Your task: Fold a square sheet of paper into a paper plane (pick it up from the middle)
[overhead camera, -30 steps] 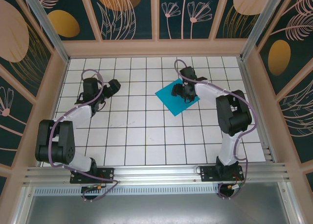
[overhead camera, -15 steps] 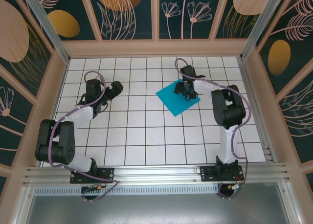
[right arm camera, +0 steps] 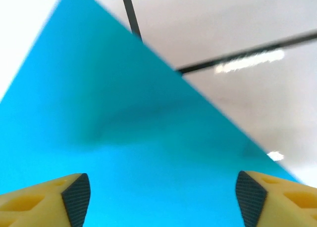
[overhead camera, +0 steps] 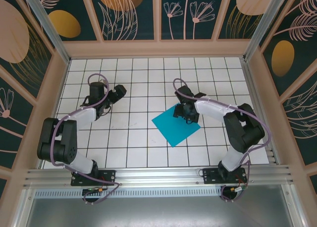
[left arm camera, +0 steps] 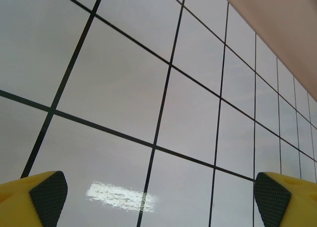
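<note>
Square sheet of paper [overhead camera: 176, 128]: cyan-blue, unfolded, corner-on, right of table centre.

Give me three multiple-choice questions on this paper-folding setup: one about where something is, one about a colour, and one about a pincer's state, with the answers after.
1. Where does the square sheet of paper lie?
A. Partly beneath the right pincer
B. Against the far wall
C. On the near metal rail

2. What colour is it?
A. Red
B. Yellow
C. Cyan-blue

3. How is the left pincer?
A. Shut on the sheet
B. Open over bare white tiles
C. Shut on a pen

Answers:
1 A: the top view shows that pincer over the sheet's far part.
2 C: the top and right wrist views both show plain cyan-blue.
3 B: its wrist view shows the fingertips wide apart with nothing between them.
</note>
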Motion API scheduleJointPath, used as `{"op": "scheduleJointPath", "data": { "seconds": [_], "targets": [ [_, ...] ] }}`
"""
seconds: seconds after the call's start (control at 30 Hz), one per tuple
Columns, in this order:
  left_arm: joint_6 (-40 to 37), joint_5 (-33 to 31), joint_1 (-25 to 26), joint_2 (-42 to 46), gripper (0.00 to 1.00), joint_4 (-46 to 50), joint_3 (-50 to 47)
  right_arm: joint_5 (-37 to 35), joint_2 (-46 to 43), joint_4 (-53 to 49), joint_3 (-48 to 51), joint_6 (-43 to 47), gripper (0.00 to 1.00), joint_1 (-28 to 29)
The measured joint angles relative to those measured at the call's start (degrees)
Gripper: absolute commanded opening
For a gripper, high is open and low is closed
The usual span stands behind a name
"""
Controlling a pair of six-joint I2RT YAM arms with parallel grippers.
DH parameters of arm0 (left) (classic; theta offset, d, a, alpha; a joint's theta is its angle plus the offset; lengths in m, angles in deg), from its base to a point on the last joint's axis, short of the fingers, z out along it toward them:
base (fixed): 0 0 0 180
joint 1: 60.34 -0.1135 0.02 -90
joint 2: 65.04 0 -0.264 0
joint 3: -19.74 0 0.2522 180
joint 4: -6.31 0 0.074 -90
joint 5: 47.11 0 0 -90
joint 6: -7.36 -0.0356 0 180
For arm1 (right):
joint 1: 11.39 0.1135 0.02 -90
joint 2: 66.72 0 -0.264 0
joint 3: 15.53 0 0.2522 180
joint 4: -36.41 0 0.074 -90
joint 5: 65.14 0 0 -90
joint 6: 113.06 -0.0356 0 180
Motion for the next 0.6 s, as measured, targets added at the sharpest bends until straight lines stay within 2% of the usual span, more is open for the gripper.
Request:
{"op": "scheduleJointPath", "data": {
  "seconds": [0.03,0.07,0.27,0.6],
  "targets": [
    [0.24,0.04,0.09,-0.28,0.99,-0.02,0.0,-0.63,-0.04,-0.92,-1.29,1.03,0.98,-0.13],
    [0.48,0.04,0.09,-0.42,0.99,-0.02,-0.04,-0.92,-0.04,-1.49,-2.86,2.8,0.99,-0.28],
    [1.49,0.33,0.46,-0.46,0.98,-0.72,-0.37,-0.63,5.09,-3.34,-10.88,13.11,0.99,0.76],
    [1.29,0.39,0.46,-0.46,0.98,-0.48,-0.7,3.93,7.93,-7.82,-11.67,28.22,0.97,5.07]
  ]
}}
